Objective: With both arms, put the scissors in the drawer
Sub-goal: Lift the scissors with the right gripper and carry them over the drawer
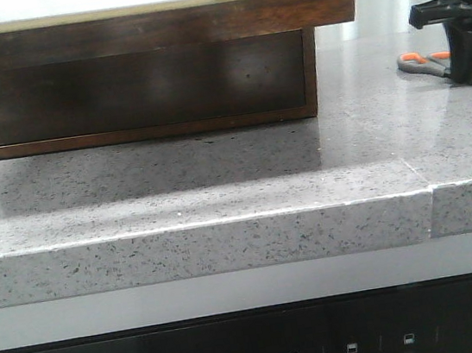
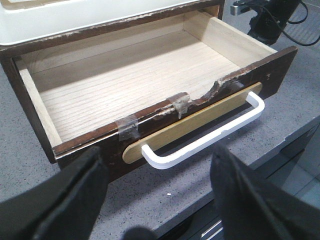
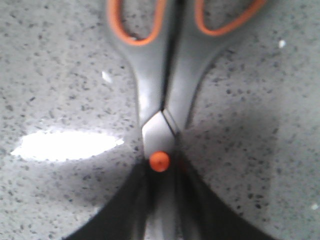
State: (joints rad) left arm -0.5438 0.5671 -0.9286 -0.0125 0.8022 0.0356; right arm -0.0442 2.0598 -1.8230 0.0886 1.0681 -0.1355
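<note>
Scissors [image 3: 160, 95] lie flat on the speckled grey countertop [image 3: 55, 90] right under my right pincer [image 3: 161, 210], handles pointing away from it, orange-lined loops at the far end and an orange pivot screw [image 3: 159, 161] just ahead of my fingertips. My two dark fingers [image 3: 122, 210] close in on either side of the blades, nearly together around them, though the blur keeps me from telling whether they truly pinch the metal. In the front view the same scissors [image 1: 421, 61] rest at the right end of the counter, beside the black bulk of my right arm [image 1: 459, 16], well apart from the cabinet. My left pincer [image 2: 157, 200] hangs wide open, holding nothing, its fingers [image 2: 75, 200] spread just in front of the drawer [image 2: 150, 90]. That drawer is pulled out, its pale wood floor bare, its dark front edge chipped and patched with clear tape [image 2: 129, 126]. A white bar handle [image 2: 210, 132] on a tan backing plate [image 2: 200, 117] sits between my left fingers. Beyond it stands the dark brown cabinet [image 1: 139, 32].
</note>
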